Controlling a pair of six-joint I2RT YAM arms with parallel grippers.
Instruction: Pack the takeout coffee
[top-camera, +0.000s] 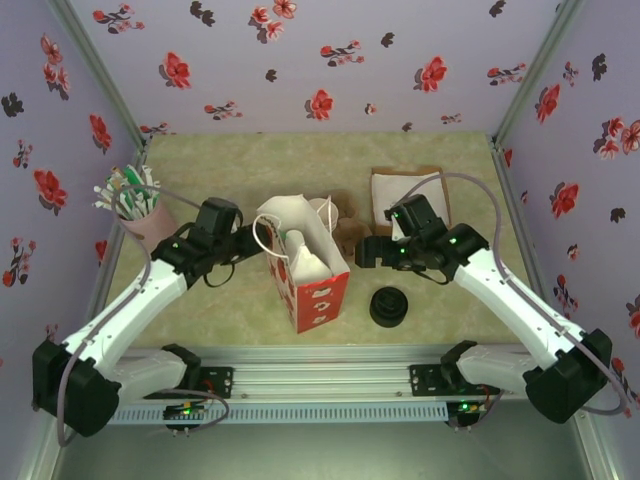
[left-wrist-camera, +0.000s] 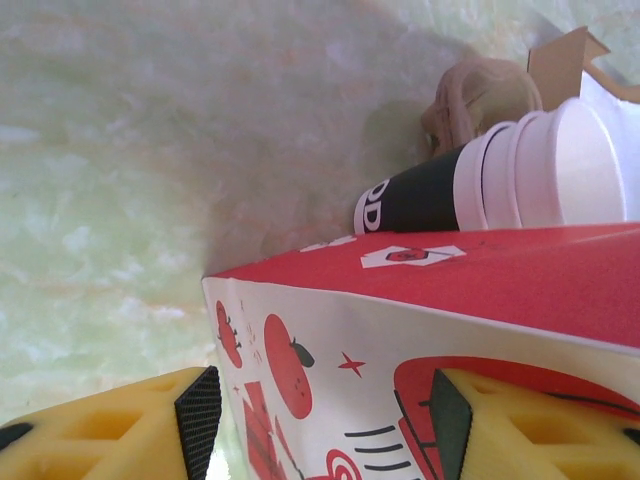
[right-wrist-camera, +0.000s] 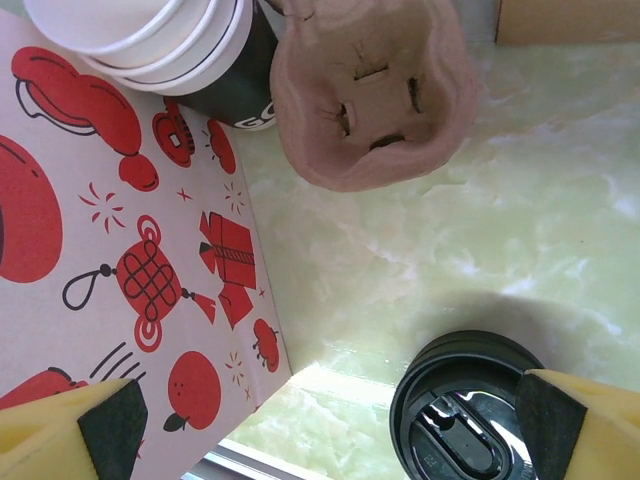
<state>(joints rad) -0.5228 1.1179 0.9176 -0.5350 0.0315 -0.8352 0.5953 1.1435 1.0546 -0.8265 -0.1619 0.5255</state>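
Note:
A red-and-white printed paper bag (top-camera: 318, 290) stands open at the table's middle. The takeout coffee is hidden. My left gripper (top-camera: 250, 243) is at the bag's left wall near the rim. In the left wrist view the bag (left-wrist-camera: 330, 340) fills the space between the fingers of that open gripper (left-wrist-camera: 325, 420), and a thin gap shows at the left pad. My right gripper (top-camera: 362, 252) hangs open beside the bag's right wall. In the right wrist view the right gripper (right-wrist-camera: 330, 430) has the bag (right-wrist-camera: 90, 250) at its left finger and nothing between its fingers.
A stack of black lids (top-camera: 390, 307) (right-wrist-camera: 465, 410) sits right of the bag, under my right finger. Stacked lidless cups (left-wrist-camera: 540, 170) (right-wrist-camera: 170, 40) and a brown pulp cup carrier (right-wrist-camera: 370, 90) (top-camera: 347, 228) lie behind the bag. A napkin box (top-camera: 400, 188) is back right, a pink cup of stirrers (top-camera: 140, 215) back left.

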